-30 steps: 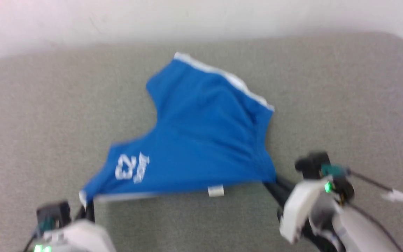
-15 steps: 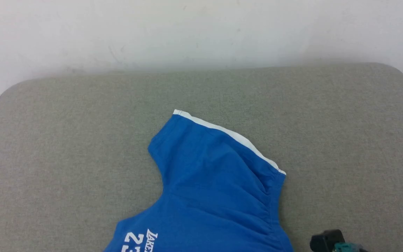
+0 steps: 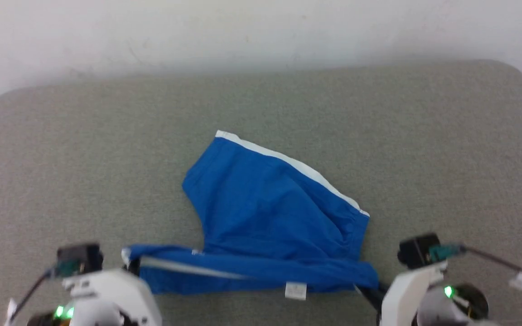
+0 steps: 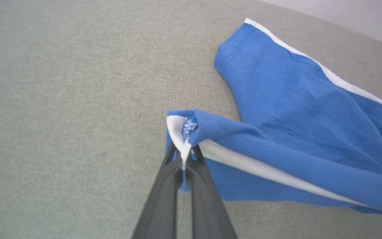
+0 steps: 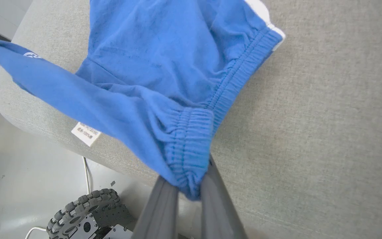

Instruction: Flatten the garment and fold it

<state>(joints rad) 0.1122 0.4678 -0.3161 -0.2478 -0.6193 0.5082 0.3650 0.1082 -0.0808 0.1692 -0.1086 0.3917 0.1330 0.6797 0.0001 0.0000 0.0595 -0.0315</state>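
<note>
The grey cloth-covered tabletop spans the head view, with a pale wall beyond its far edge at 12 o'clock. The blue shorts lie a little nearer than the middle of the tabletop. One leg rests flat on the cloth and reaches toward 11 o'clock. A white trim runs along its far side from 11 o'clock down toward 3 o'clock. The near part of the shorts is drawn into a long band stretched from 9 o'clock to 3 o'clock between the two pincers.

The left pincer sits at the 8 o'clock corner of the shorts. In the left wrist view its fingers are pressed almost together, pinching a white-edged corner of the fabric at their tips. The right pincer sits at the 4 o'clock corner. In the right wrist view its fingers stand a little apart, clamped on the bunched elastic waistband, which fills the gap between them.

Beneath the stretched band, the right wrist view shows the rounded near edge of the tabletop. Below that are the floor and a treaded wheel at 7 o'clock.

A small white label hangs from the near edge of the band at 6 o'clock, closer to the right pincer than to the left.
</note>
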